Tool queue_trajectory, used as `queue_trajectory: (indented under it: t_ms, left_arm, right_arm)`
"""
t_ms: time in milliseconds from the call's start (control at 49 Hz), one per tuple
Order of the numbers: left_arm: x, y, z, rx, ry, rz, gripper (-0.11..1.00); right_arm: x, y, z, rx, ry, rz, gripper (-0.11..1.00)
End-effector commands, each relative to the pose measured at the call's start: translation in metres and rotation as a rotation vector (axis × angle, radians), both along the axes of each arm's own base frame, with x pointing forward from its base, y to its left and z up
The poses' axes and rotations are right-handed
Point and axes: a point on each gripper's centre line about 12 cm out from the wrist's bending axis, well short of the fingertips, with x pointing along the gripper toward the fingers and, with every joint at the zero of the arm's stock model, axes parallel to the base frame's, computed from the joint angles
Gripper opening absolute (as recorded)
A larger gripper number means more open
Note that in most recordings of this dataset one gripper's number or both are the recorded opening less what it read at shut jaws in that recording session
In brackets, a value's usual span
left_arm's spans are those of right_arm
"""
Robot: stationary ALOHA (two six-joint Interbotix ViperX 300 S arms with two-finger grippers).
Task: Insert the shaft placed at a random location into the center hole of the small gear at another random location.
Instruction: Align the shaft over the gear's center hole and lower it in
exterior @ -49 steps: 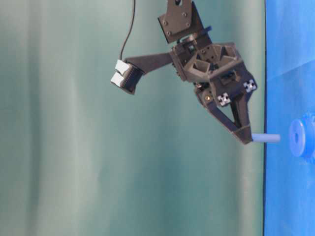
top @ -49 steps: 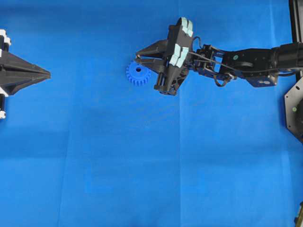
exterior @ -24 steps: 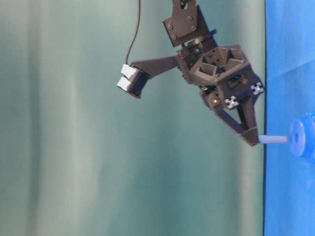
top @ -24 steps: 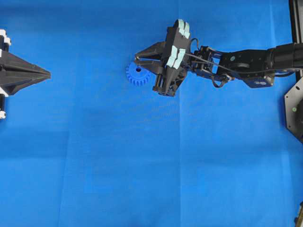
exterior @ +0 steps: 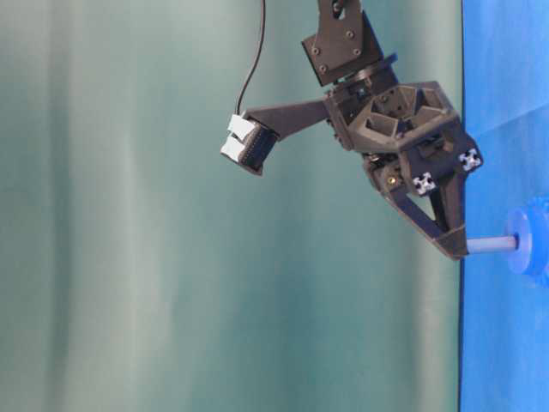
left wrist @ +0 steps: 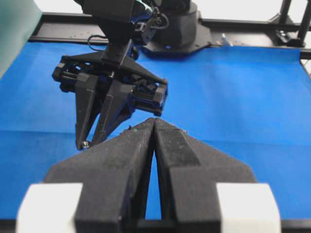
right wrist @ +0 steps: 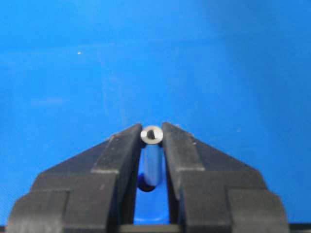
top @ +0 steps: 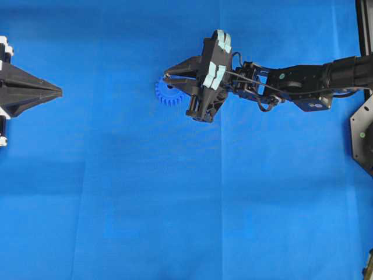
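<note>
The small blue gear (top: 164,95) lies on the blue mat, partly under my right gripper (top: 168,77). That gripper is shut on the silvery shaft (exterior: 491,245) and holds it by its top end, square to the mat. In the table-level view the shaft's free end touches the gear's hub (exterior: 525,242). In the right wrist view the shaft's top (right wrist: 151,135) sits between the fingertips, and its lower end meets the dark center hole (right wrist: 147,186). My left gripper (top: 59,91) is shut and empty at the far left, well away from the gear.
The blue mat (top: 175,204) covers the whole table. A black frame rail (top: 364,23) and an arm base (top: 362,134) stand at the right edge. In the left wrist view the right gripper (left wrist: 85,143) hangs beyond my shut left fingertips (left wrist: 154,120).
My right gripper has moved down and slightly left with the shaft. The shaft's free end has gone from a small gap above the gear to touching its hub. The left arm has not moved.
</note>
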Motion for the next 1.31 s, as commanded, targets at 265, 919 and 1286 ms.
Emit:
queue_trajectory:
  t_ms: [265, 919, 1286]
  left_arm:
    - [0.002, 0.001, 0.004, -0.001, -0.008, 0.003, 0.0]
    - [0.002, 0.001, 0.002, -0.002, 0.0, 0.003, 0.0]
    - [0.002, 0.001, 0.003, -0.001, -0.003, 0.003, 0.0]
  right_arm:
    - [0.003, -0.001, 0.021, -0.012, -0.054, -0.002, 0.04]
    - [-0.001, 0.001, 0.035, -0.022, -0.083, 0.006, 0.04]
    - [-0.001, 0.001, 0.018, -0.011, -0.049, 0.001, 0.04]
